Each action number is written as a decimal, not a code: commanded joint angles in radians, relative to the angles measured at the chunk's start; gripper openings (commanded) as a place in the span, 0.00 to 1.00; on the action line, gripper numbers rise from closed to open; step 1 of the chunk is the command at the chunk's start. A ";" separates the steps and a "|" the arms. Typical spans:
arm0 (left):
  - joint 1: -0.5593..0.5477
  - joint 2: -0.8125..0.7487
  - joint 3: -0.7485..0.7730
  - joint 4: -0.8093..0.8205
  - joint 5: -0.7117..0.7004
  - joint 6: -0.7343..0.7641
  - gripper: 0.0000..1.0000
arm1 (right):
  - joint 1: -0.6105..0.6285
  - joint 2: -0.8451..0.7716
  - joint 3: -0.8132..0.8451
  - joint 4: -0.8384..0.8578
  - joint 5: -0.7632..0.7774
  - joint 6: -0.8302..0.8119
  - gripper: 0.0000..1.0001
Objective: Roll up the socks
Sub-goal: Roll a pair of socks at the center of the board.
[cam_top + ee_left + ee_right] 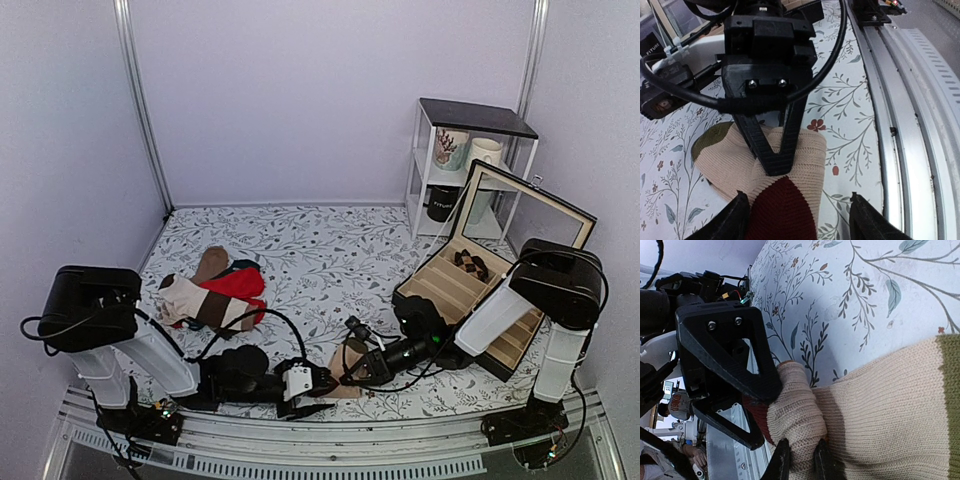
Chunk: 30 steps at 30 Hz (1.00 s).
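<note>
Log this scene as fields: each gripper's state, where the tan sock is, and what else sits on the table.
Left gripper: open, straddling the maroon end of the tan sock
Right gripper: shut on the sock, pinching a fold
Sock position: near the front edge of the table, between the arms
Also present: sock pile, open box, shelf with mugs
</note>
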State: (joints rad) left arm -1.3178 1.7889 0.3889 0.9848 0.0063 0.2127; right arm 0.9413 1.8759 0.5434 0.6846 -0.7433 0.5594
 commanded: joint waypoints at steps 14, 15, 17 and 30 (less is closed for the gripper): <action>-0.007 0.142 0.054 -0.069 -0.031 -0.035 0.28 | 0.008 0.069 -0.068 -0.304 0.056 -0.029 0.09; -0.007 0.143 0.057 -0.079 -0.023 -0.037 0.22 | 0.008 0.068 -0.067 -0.304 0.054 -0.028 0.09; -0.006 0.142 0.064 -0.097 -0.008 -0.044 0.06 | 0.008 0.065 -0.064 -0.304 0.051 -0.030 0.09; 0.049 0.101 0.198 -0.570 0.064 -0.267 0.00 | 0.009 -0.307 -0.101 -0.346 0.259 -0.127 0.39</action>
State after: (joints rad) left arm -1.2953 1.8587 0.5556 0.7959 0.0006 0.0780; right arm 0.9260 1.7100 0.4999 0.5083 -0.6510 0.5129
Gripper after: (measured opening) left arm 0.103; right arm 0.368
